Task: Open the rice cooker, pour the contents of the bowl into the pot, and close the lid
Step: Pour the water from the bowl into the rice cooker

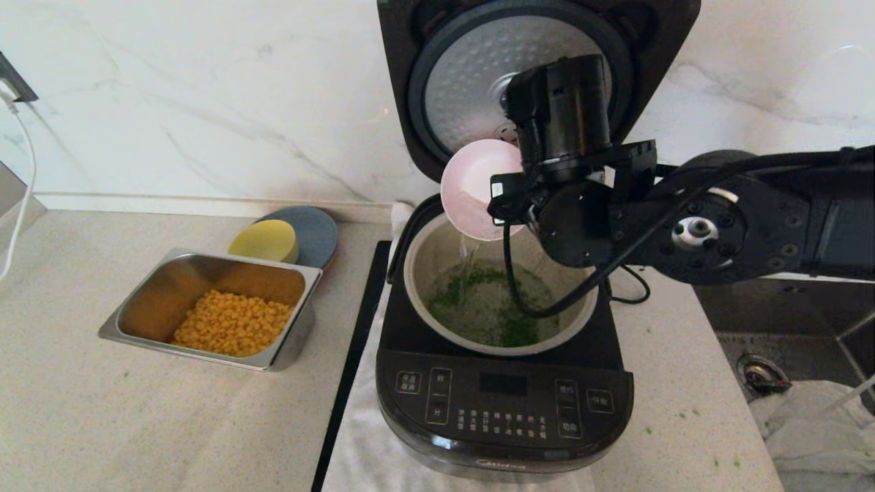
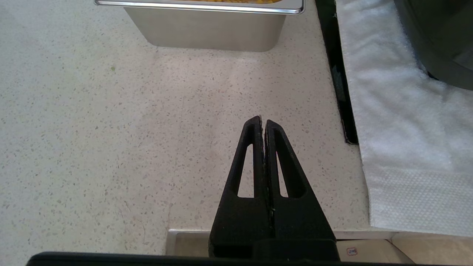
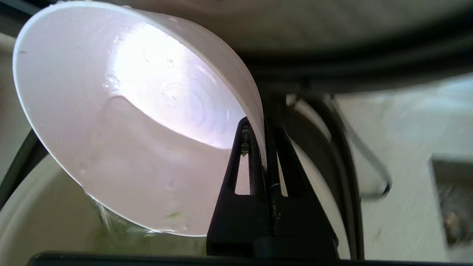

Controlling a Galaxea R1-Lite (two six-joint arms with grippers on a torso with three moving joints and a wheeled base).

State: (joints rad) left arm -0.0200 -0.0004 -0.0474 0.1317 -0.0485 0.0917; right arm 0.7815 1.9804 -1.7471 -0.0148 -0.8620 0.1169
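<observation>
The black rice cooker (image 1: 504, 403) stands open, its lid (image 1: 519, 75) raised upright with the dimpled silver disc facing me. My right gripper (image 3: 263, 123) is shut on the rim of the small bowl (image 1: 475, 188), white outside and pink inside (image 3: 129, 122). It holds the bowl tipped steeply over the pot (image 1: 437, 256), one finger inside and one outside the wall. Clear liquid streams from the bowl's lower edge into the pot. Green herb bits in liquid (image 1: 492, 304) lie in the pot's bottom. My left gripper (image 2: 263, 120) is shut on nothing, low over the counter by the front edge.
A steel tray (image 1: 205, 263) with yellow corn kernels sits left of the cooker; a yellow dish (image 1: 264, 240) on a grey plate is behind it. A white cloth (image 2: 399, 122) lies under the cooker. A sink (image 1: 786, 342) is at the right.
</observation>
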